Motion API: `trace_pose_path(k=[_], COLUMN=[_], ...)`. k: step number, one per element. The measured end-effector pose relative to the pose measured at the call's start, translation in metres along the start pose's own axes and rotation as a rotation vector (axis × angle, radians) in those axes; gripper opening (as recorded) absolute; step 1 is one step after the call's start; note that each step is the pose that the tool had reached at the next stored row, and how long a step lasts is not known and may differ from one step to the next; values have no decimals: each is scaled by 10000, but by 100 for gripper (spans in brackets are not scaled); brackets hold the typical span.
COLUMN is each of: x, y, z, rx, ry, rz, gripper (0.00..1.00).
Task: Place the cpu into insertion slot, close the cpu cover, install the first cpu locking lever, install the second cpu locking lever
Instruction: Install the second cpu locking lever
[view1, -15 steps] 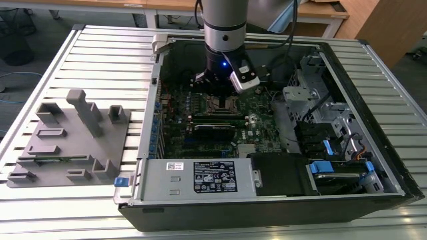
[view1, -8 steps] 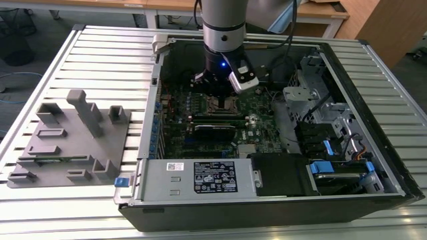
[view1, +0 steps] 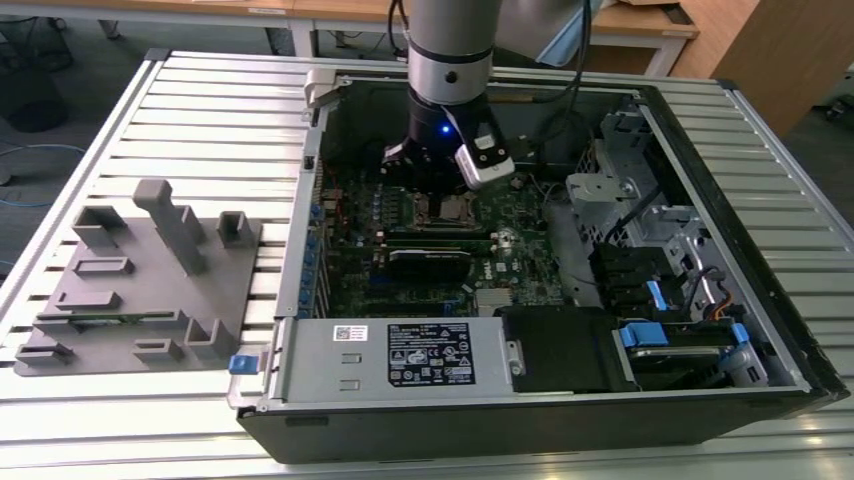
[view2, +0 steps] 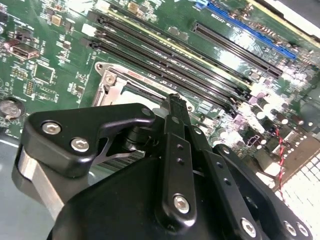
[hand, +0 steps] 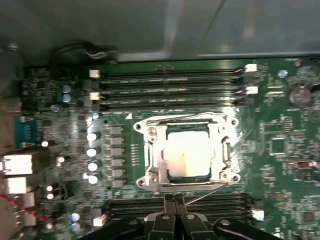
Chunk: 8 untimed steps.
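Cpu (hand: 187, 156) seated flat in the insertion slot (hand: 186, 184) on the green motherboard (hand: 280, 150), pale metal top facing up toward the first wrist camera; first step judged done. Cpu cover (hand: 156, 160) lay folded down over the chip as a silvery frame, the chip's top showing through its square window, so the second step also looked done. Locking levers less certain: one thin wire lever (hand: 205, 192) ran along the socket edge nearest the gripper (hand: 174, 197), slanted a little away from the frame rather than snug against it, judged not yet latched; a second wire (hand: 175, 118) curved along the opposite edge, beside the long black memory slots (hand: 170, 90), whether hooked or free could not be told. No long axis to speak of on the chip, being square; edges lined up with the socket frame and with the memory slots on either side. Gripper hung just above the board at the socket's near edge, fingers pressed together into a narrow point in both wrist views and pinching nothing visible, tip close to the slanted lever; contact could not be told. Seen from the exterior view, arm reached down into the open computer case (view1: 747, 330) on the slatted tabletop (view1: 200, 100), with a grey fixture block (view1: 140, 280) well apart toward the exterior view's left.
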<state>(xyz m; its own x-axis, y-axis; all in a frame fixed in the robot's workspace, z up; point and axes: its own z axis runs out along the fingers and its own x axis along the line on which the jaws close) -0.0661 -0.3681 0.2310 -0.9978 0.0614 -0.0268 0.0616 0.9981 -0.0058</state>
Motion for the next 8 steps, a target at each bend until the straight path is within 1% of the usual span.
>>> trace_pose_path(k=[8], x=[-1], y=[-9], z=[2], rx=[-3], ry=[3], rz=[-1], gripper=[11])
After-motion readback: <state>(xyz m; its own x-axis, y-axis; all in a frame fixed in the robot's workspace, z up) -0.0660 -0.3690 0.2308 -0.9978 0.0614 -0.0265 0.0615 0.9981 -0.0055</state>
